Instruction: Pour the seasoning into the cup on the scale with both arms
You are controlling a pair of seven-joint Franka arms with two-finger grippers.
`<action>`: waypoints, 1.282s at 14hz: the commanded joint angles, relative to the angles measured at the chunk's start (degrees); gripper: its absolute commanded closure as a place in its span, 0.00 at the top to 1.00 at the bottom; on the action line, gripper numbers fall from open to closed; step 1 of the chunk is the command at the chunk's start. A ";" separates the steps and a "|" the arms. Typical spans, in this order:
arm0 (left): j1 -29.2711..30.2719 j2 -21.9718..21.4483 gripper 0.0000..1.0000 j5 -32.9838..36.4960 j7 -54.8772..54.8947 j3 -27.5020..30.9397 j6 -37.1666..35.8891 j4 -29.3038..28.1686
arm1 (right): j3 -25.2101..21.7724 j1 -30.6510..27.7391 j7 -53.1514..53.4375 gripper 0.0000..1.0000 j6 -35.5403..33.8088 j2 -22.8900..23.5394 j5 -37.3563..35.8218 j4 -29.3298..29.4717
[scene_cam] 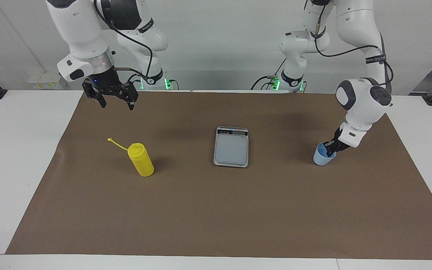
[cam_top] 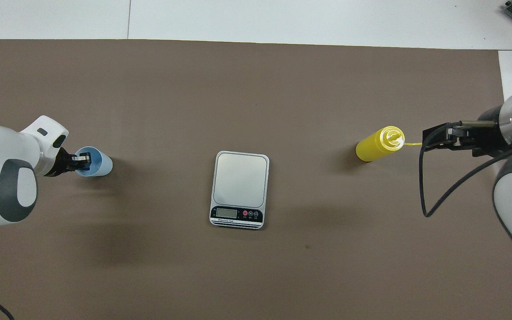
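Blue cup (scene_cam: 323, 157) in L gripper (scene_cam: 329, 149).

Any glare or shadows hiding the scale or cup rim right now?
Facing view: the scale plate is evenly lit with no glare; the left gripper covers part of the cup rim. Overhead view: soft shadows lie on the brown mat, none across the scale.

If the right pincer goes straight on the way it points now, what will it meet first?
The right pincer points down, raised over bare brown mat; it would probably meet the mat first, missing the yellow squeeze bottle.
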 commanded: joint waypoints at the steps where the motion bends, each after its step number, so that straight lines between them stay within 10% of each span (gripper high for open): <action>1: -0.31 -0.05 0.00 -1.08 1.33 0.34 -5.92 5.94 | -0.03 -0.32 -0.02 1.00 1.05 -1.33 0.48 -1.76; 9: -11.10 -0.93 0.00 -0.65 -9.46 0.25 -16.57 18.18 | -0.03 -0.32 -0.02 1.00 1.14 -1.33 0.48 -1.76; 18: -26.40 -0.23 0.00 -0.38 -21.78 0.16 -11.66 20.03 | -0.03 -1.37 -4.75 1.00 3.58 -2.11 0.66 -4.12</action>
